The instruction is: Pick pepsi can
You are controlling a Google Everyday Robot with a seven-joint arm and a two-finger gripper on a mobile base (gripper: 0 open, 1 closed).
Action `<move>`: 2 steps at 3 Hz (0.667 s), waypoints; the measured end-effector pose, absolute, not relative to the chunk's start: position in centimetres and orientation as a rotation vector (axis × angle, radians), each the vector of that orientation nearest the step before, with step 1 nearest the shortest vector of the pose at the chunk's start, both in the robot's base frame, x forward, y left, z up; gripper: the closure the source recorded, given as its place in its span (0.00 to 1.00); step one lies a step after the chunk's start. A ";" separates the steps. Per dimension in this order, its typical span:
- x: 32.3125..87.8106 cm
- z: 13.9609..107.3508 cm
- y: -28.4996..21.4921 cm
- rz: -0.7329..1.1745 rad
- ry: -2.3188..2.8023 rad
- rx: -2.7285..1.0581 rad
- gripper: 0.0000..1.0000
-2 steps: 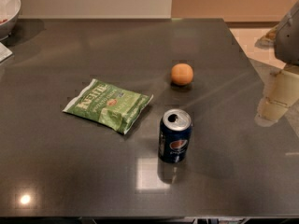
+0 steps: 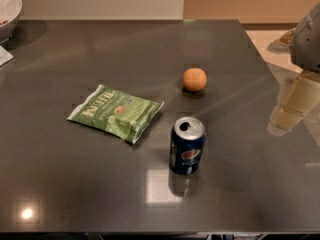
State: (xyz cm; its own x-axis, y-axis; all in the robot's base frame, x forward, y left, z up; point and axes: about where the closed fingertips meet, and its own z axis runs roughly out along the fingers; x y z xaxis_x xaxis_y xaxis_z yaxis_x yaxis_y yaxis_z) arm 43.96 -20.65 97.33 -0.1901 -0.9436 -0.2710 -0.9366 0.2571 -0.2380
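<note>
The pepsi can (image 2: 187,145) stands upright on the dark grey table (image 2: 90,184), near the front middle. It is dark blue with a silver top and a round red-white-blue logo. My gripper (image 2: 294,104) hangs at the right edge of the view, over the table's right side. It is well to the right of the can, a little farther back, and holds nothing that I can see.
A green chip bag (image 2: 116,112) lies flat to the left of the can. An orange fruit (image 2: 194,79) sits just behind the can. A white bowl (image 2: 7,9) stands at the far left corner. The table's right edge runs close under the gripper.
</note>
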 end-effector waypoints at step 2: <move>43.7 95.1 -15.0 0.228 1.969 -1.751 0.00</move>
State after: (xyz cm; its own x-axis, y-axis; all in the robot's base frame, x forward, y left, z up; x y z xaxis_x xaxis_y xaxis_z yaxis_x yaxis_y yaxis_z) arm 43.73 -15.03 95.05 -0.0553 -0.8850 -0.4622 -0.9672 0.1625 -0.1954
